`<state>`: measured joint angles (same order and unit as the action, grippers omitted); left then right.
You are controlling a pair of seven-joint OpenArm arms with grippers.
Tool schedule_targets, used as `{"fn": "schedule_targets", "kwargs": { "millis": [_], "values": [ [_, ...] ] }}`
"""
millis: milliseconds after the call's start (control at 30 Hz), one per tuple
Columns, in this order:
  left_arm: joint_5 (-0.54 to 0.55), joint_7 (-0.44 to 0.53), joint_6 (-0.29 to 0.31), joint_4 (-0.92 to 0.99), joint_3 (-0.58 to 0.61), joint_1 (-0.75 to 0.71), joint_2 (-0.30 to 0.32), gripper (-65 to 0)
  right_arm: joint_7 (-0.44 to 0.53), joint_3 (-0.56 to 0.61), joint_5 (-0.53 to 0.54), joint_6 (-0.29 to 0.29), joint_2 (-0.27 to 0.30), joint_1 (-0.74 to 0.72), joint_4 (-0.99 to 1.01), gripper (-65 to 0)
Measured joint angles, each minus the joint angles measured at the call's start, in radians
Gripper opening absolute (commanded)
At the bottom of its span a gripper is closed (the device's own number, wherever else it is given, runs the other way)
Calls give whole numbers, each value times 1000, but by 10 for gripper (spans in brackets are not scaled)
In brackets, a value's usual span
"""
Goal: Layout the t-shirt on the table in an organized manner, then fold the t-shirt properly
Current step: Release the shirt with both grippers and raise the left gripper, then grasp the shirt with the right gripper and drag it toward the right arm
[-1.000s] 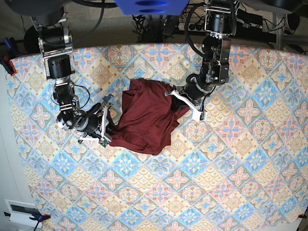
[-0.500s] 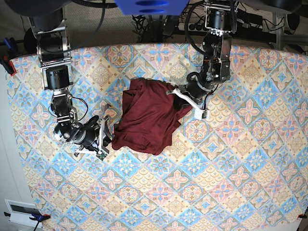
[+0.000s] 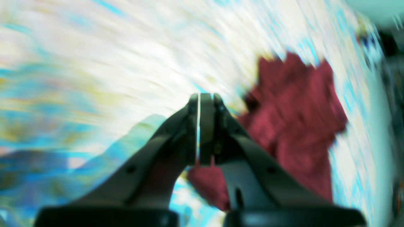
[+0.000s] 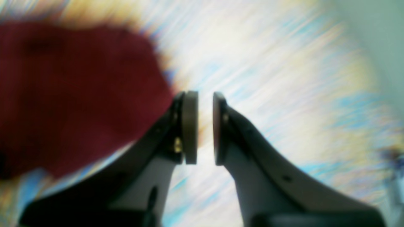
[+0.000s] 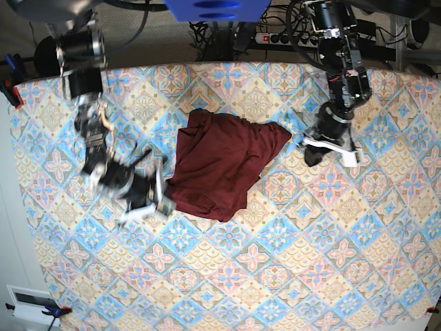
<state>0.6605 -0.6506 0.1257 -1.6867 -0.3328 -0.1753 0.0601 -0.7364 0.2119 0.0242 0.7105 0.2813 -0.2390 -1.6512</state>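
A crumpled maroon t-shirt (image 5: 220,165) lies unspread mid-counter (image 5: 324,262), released: the left gripper (image 5: 329,147) is closed and empty, the right gripper (image 5: 153,200) slightly parted, holding nothing.

This looks like a robotics lab or test room. Two black robot arms hang over a wide table (image 5: 289,276) draped in a pastel diamond-tile floral cloth, clipped at the edges with small clamps (image 5: 12,93). Behind it, a power strip (image 5: 279,38), tangled black cables (image 5: 213,31) and grey carpet (image 5: 158,41).
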Motion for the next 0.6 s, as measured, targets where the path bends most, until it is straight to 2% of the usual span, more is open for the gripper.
{"fn": "schedule_targets", "kwargs": {
  "millis": [67, 133, 200, 333, 500, 600],
  "values": [
    [14, -1, 8, 0, -29, -3, 0, -646, -23, 2, -6, -5, -44, 82, -39, -619],
    [21, -2, 9, 0, -50, -16, -9, -646, 15, 3, 9, -6, -104, 110, -80, -650],
    [20, -19, 8, 2, -74, -32, -10, -646, 23, 3, 8, -18, -183, 137, -90, -650],
    [19, -1, 6, 2, -98, -45, 2, -646, -3, 7, 5, -3, -294, 216, -81, -649],
    [19, -8, 9, 2, -97, -55, -7, -646, 6, 0, 1, -24, -411, 209, -79, -649],
    [18, -8, 7, 2, -98, -63, -5, -646, 28, 7, 15, -13, -438, 207, -14, -649]
  ]
}}
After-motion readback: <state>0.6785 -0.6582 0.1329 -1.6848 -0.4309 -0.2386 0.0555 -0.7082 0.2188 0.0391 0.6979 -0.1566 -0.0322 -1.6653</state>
